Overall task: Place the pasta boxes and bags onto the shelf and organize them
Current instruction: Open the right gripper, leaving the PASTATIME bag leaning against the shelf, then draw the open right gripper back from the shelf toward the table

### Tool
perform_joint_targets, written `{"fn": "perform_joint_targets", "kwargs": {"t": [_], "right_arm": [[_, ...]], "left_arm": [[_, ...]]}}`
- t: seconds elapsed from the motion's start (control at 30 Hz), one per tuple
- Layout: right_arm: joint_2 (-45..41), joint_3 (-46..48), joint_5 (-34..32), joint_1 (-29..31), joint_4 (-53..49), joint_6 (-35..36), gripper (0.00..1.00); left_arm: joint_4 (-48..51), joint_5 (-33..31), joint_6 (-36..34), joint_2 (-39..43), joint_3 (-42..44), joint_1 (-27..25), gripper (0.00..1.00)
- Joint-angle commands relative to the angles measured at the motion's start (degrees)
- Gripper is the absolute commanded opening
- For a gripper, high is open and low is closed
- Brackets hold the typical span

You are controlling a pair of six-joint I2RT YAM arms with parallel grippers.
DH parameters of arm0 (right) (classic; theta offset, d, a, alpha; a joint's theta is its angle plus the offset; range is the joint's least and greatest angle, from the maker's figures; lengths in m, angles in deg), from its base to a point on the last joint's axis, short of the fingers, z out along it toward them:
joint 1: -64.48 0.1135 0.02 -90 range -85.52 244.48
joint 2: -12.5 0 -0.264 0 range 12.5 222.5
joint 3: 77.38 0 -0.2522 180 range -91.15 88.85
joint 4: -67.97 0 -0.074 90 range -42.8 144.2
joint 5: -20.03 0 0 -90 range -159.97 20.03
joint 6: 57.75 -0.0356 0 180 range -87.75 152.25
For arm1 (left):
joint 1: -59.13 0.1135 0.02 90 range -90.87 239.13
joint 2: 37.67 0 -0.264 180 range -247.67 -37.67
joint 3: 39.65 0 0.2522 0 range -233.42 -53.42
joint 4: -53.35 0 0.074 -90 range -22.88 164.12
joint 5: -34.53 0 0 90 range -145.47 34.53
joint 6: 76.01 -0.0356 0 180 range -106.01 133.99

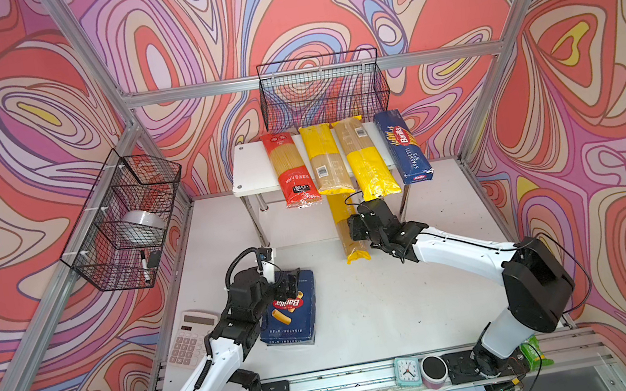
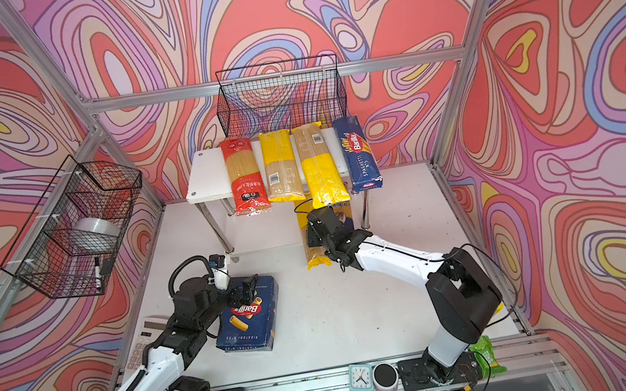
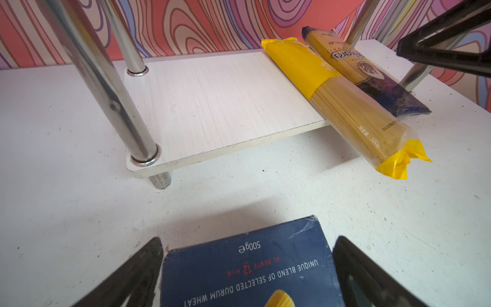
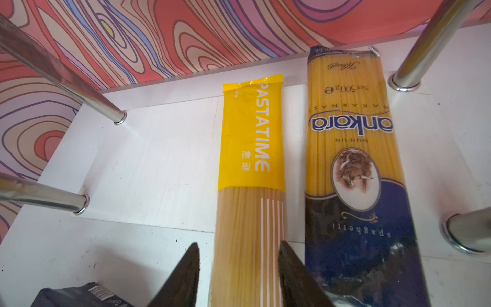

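PASTATIME bag (image 4: 251,138) lies between released jaws of the outstretched right tool (image 4: 239,243); left tool (image 3: 248,239), released, hovers above the rigatoni box (image 3: 244,276).

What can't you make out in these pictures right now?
- Blue bag: top views, mostly hidden under the shelf and right arm.
- Calculator: top views, partly behind left arm.
- Green packet: top views, partly behind right arm, print too small.
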Motion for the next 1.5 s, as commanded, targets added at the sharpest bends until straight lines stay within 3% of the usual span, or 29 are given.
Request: {"fn": "perform_joint_targets", "kwargs": {"t": [0.0, 0.4, 0.6, 0.77, 0.97, 1.47], "right_arm": [[-2.63, 2.3, 2.69, -0.25, -3.15, 1.39, 0.47], [-19.04, 18.14, 13.68, 0.36, -5.47, -0.43, 0.29], [-23.94, 23.49, 21.94, 0.52, -6.68, 0.14, 0.27], [-21.36, 24.77, 27.2, 0.82, -2.48, 0.17, 0.26], [-15.73, 23.38, 28.97, 2.75, 2.53, 0.81, 0.26], [-2.45, 17.31, 27.69, 5.79, 8.47, 1.48, 0.26]], "left_arm": [[0.25, 0.33, -0.75, 0.38, -0.77, 0.3, 1.0], [0.25, 0.3, -0.69, 0.38, -0.87, 0.24, 1.0], [0.25, -0.15, -0.64, 0.56, -0.84, 0.24, 1.0], [0.38, -0.5, -0.53, 0.78, -0.76, 0.23, 1.0], [0.51, -1.06, -0.29, 1.59, -0.34, 0.24, 1.0], [0.95, -1.42, -0.03, 1.7, -0.45, 0.22, 1.0]]}}
